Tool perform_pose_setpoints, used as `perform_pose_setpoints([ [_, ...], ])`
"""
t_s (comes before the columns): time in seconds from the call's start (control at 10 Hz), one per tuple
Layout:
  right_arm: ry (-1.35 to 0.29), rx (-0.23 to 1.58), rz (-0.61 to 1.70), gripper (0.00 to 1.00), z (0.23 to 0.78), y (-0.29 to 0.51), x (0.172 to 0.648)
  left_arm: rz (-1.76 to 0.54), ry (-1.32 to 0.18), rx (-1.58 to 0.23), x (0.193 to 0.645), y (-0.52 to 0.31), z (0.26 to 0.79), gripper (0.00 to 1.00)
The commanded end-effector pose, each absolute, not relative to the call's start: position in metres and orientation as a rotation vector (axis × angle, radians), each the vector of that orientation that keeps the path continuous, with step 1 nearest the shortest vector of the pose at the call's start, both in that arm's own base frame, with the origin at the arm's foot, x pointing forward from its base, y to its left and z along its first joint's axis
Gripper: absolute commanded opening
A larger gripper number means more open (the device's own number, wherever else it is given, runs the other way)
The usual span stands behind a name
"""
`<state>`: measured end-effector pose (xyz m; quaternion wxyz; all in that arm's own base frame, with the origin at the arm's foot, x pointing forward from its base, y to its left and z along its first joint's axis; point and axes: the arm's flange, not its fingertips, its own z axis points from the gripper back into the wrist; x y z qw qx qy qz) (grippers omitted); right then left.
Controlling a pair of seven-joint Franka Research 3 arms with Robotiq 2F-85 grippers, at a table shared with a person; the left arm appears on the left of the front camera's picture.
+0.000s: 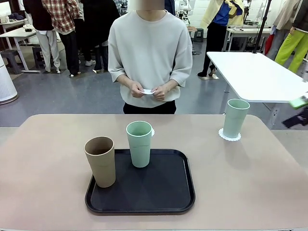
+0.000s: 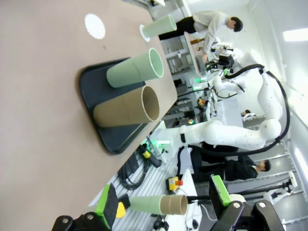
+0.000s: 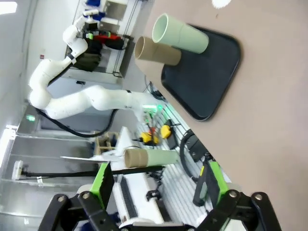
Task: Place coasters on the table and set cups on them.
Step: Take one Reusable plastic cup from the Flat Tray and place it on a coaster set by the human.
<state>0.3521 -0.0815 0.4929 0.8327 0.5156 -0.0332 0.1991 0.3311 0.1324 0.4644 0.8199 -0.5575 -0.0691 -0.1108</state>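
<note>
In front of a busy workshop floor stands the beige-pink table (image 1: 48,159), with a person (image 1: 150,53) waiting on the far side of the black tray (image 1: 159,192). The tan cup (image 1: 101,161) stands on the tray's front left corner and a mint cup (image 1: 139,143) at its far edge. A second mint cup (image 1: 236,117) stands well to the tray's right, set on a coaster (image 1: 229,136). A bare coaster (image 2: 95,26) lies on the table just past the tray's far edge. The third coaster (image 1: 147,91) is pinched in the person's hands.

The left gripper (image 2: 163,202) and right gripper (image 3: 156,185) hang well clear of the tray, jaws spread wide, gripping nothing.

One cup looks served. The next move probably calls for closing round a tray cup, lifting it over the rim and centring it on the bare coaster.
</note>
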Motion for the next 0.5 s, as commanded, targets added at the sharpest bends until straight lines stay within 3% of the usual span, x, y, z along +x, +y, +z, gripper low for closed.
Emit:
perform_pose_setpoints([
  [0.0, -0.085, 0.979, 0.546, 1.0, 0.481, -0.028, 0.354, -0.24, -0.154, -1.199, 0.33, 0.134, 0.466, 1.0],
  [0.2, -0.067, 0.936, 0.729, 1.0, 0.468, 0.017, 0.36, -0.24, -0.154, -1.199, 0.33, 0.134, 0.466, 1.0],
  [0.4, -0.171, 0.913, 0.925, 1.0, 0.446, 0.056, 0.356, -0.24, -0.154, -1.199, 0.33, 0.134, 0.466, 1.0],
])
